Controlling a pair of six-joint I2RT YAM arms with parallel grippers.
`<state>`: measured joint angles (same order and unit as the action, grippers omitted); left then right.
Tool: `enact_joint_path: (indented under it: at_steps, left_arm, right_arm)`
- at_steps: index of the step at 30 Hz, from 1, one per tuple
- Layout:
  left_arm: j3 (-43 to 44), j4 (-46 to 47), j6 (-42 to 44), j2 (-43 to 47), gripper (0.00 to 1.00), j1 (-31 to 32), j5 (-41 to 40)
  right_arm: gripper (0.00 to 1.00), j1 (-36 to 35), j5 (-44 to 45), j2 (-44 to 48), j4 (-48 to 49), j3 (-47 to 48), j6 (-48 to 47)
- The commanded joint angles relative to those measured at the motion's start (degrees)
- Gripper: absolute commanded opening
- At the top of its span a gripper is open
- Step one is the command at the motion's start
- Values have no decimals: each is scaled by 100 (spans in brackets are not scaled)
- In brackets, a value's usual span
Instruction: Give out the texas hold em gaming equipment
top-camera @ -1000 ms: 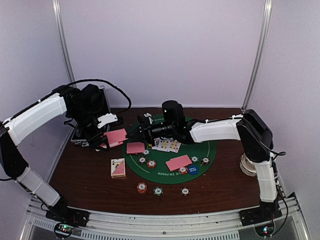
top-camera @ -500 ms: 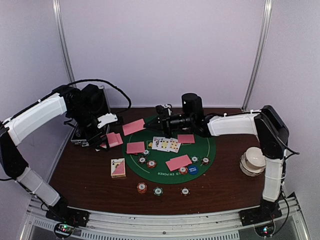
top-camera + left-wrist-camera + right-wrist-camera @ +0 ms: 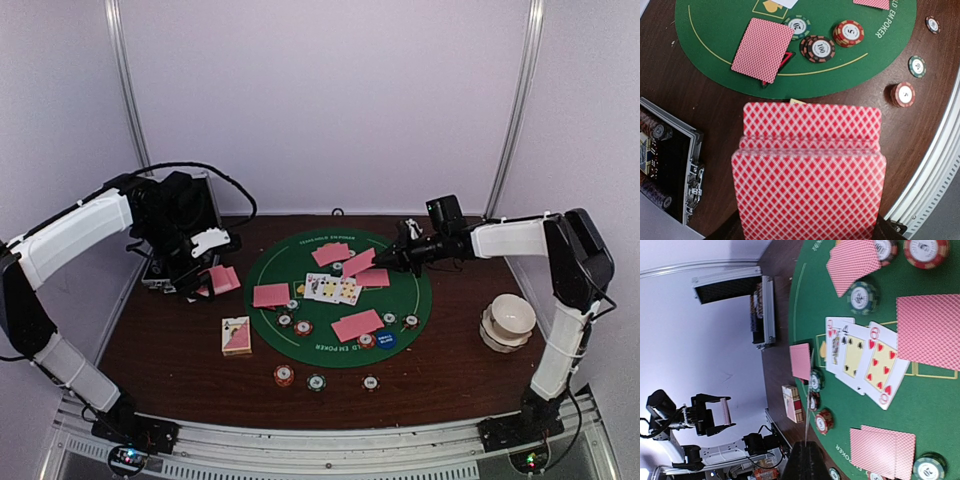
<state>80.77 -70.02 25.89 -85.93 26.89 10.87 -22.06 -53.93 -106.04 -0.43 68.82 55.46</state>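
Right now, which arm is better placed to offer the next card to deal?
Left, probably. The left tool grips the deck of red-backed cards beside the green felt mat; the right tool reaches over the mat's far side, away from the deck.

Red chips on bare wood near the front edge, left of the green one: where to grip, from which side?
Take the red stack by its side, pinching opposite edges, coming straight down. It is a short stack on the table, so its taller side offers a hold. Pinch front to back: the green chip sits to its right, apart.
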Motion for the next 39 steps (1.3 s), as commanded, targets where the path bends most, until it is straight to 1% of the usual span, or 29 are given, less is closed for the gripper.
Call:
enact_joint_path:
  at_steps: [1, 10, 15, 21, 26, 30, 31, 33, 37, 38, 39]
  left_arm:
    - [-140, 287, 114, 31, 0, -191, -19]
    - [-508, 480, 303, 106, 0, -481, -172]
    - [-747, 631, 452, 195, 0, -797, -222]
    - [-1282, 901, 663, 310, 0, -1226, -288]
    - [-1811, 1252, 747, 356, 0, -1327, -375]
    - [-2242, 1577, 804, 355, 0, -1327, -370]
    - [-2349, 1686, 816, 361, 0, -1327, -386]
    - [-2517, 1856, 837, 320, 0, -1327, -402]
    - [-2789, 2178, 926, 217, 0, -1327, -395]
    - [-2851, 2234, 957, 196, 0, -1327, -378]
    - [-2934, 2308, 1019, 176, 0, -1327, -376]
  right_arm:
    - [0, 134, 432, -53, -625, -166, -851]
    - [0, 236, 867, -496, -798, -108, -1238]
    - [0, 262, 1122, -622, -985, -130, -1484]
    - [0, 264, 1529, -593, -1636, -73, -1941]
    - [6, 262, 1732, -513, -1877, -88, -2053]
    - [23, 264, 1935, -328, -2028, -88, -2111]
    - [30, 264, 1995, -243, -2072, -95, -2137]
    - [48, 262, 2149, -54, -2166, -92, -2183]
    - [68, 255, 2418, 389, -2332, -71, -2240]
    - [76, 249, 2467, 493, -2358, -70, -2239]
    - [96, 240, 2503, 588, -2371, -72, -2238]
